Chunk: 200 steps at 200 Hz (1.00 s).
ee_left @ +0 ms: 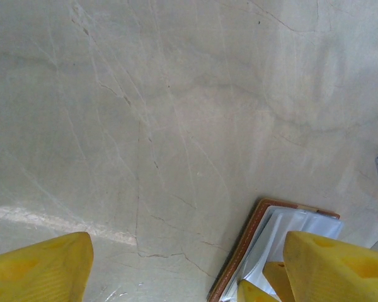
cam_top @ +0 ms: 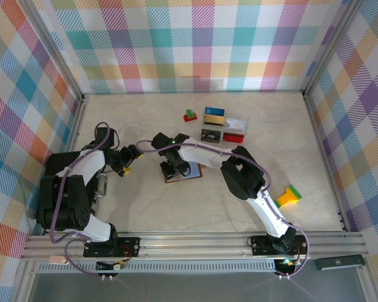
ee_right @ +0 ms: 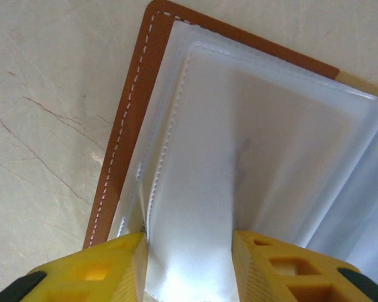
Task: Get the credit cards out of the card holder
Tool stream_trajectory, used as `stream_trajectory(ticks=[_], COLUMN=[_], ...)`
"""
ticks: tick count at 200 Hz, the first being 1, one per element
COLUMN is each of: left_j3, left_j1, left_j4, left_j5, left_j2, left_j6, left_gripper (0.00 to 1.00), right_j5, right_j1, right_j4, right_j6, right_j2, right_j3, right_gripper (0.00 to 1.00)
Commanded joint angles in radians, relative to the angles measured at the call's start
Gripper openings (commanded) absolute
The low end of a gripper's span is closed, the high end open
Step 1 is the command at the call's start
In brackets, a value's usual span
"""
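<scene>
Right gripper [ee_right: 188, 239], arm reaching left, apparently pinches the card holder [ee_right: 123, 126], open, long axis left-right; left gripper [ee_left: 186, 242] spread.

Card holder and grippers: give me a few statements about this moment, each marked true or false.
1. The card holder lies open on the table. True.
2. The left gripper holds a card. False: its fingers are spread wide with nothing between them.
3. The right gripper straddles a clear sleeve of the card holder. True.
4. The yellow-green block sits on the card holder. False: it lies apart on the table, beside the right arm.
</scene>
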Motion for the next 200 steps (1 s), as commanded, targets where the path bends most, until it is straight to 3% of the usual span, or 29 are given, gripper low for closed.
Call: stream_trajectory(ticks=[1, 69, 116, 200], left_j3=[0.008, 0.008, 0.007, 0.012], left_j1=[0.01, 0.01, 0.01, 0.008], left_j4=[-0.039, -0.04, -0.032, -0.039], left_j5=[-0.013, 0.005, 0.026, 0.054], left_j2=[-0.027, -0.03, -0.027, -0.022], left_j6=[0.011, 0.009, 0.01, 0.025], left_gripper=[0.8, 0.82, 0.82, 0.82], right_j5=[0.02, -0.012, 0.073, 0.255], right_j1=[0.003, -0.019, -0.032, -0.063], right_j4=[-0.033, 0.072, 0.115, 0.15], right_j6=[0.009, 0.062, 0.126, 0.277], right_j2=[0.04, -0.048, -0.121, -0.239], right_j3=[-0.016, -0.098, -0.14, -0.295], right_gripper=[0.37, 0.23, 0.15, 0.22])
